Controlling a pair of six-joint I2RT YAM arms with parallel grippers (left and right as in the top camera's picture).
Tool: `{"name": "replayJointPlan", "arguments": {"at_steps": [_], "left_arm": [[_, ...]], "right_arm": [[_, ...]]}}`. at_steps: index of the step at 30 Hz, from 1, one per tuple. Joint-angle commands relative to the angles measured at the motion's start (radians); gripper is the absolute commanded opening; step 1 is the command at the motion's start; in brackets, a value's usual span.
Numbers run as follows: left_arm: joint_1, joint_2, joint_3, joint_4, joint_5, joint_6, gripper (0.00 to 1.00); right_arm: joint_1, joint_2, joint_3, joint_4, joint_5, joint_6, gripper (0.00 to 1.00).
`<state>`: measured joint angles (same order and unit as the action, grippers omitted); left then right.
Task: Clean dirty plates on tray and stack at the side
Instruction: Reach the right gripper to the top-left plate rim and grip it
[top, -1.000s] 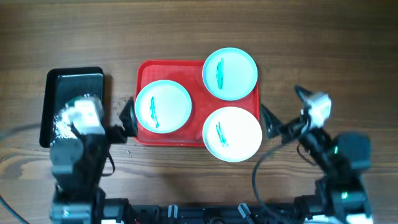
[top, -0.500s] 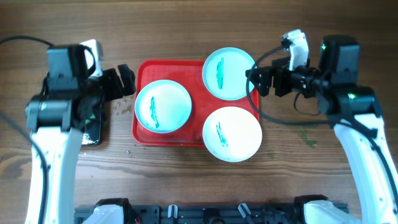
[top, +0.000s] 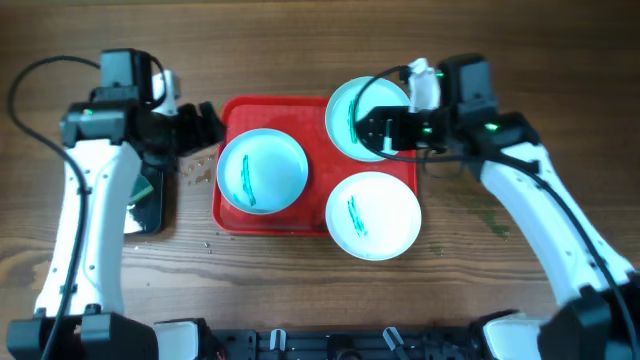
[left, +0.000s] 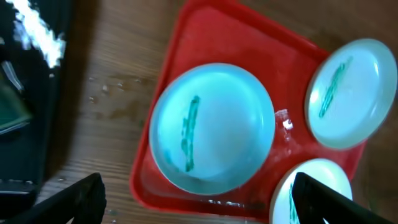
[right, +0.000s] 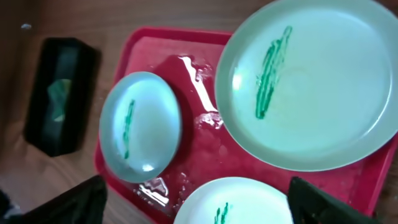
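The red tray (top: 318, 150) holds three pale plates with teal smears: one at its left (top: 262, 170), one at the back right (top: 350, 100), one at the front right (top: 373, 215) overhanging the rim. My left gripper (top: 207, 127) is open and empty beside the tray's back left corner. My right gripper (top: 385, 128) is open and empty above the back right plate, hiding part of it. The left wrist view shows the tray (left: 292, 143) and the left plate (left: 211, 127) between my open fingers (left: 199, 205). The right wrist view shows the back right plate (right: 311, 81) and open fingers (right: 199, 205).
A smaller black tray (top: 150, 200) lies left of the red tray, partly under my left arm; it also shows in the right wrist view (right: 59, 93). Water drops and crumbs dot the wood (top: 195, 172) between the two trays. Cables trail from both arms.
Both arms have moved a little toward the table's back. The left gripper now sits by the tray's back left corner; the right gripper has moved left over the back right plate.
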<state>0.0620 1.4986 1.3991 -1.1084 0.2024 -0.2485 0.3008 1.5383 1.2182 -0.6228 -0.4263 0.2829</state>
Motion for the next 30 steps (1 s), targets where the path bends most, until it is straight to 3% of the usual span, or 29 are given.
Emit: {"name": "replayJointPlan", "arguments": {"at_steps": [1, 6, 12, 22, 25, 28, 30], "left_arm": [[0.04, -0.016, 0.104, -0.039, -0.108, -0.048, 0.93], [0.08, -0.018, 0.109, -0.069, -0.162, -0.049, 0.95], [0.174, -0.011, 0.109, -0.09, -0.22, -0.104, 0.97], [0.193, 0.023, 0.108, -0.086, -0.219, -0.104, 0.98], [0.193, 0.033, 0.108, -0.098, -0.218, -0.104, 0.95], [0.193, 0.033, 0.108, -0.126, -0.219, -0.104, 0.93], [0.193, 0.033, 0.108, -0.131, -0.219, -0.104, 0.92]], "right_arm": [[0.118, 0.167, 0.158, -0.028, 0.151, 0.06, 0.85], [0.244, 0.404, 0.368, -0.132, 0.232, 0.061, 0.61], [0.362, 0.543, 0.367, -0.119, 0.275, 0.137, 0.51], [0.368, 0.639, 0.365, -0.06, 0.303, 0.231, 0.33], [0.37, 0.649, 0.365, -0.05, 0.309, 0.271, 0.23], [0.37, 0.65, 0.357, -0.044, 0.32, 0.318, 0.06], [0.37, 0.661, 0.357, -0.042, 0.322, 0.328, 0.04]]}}
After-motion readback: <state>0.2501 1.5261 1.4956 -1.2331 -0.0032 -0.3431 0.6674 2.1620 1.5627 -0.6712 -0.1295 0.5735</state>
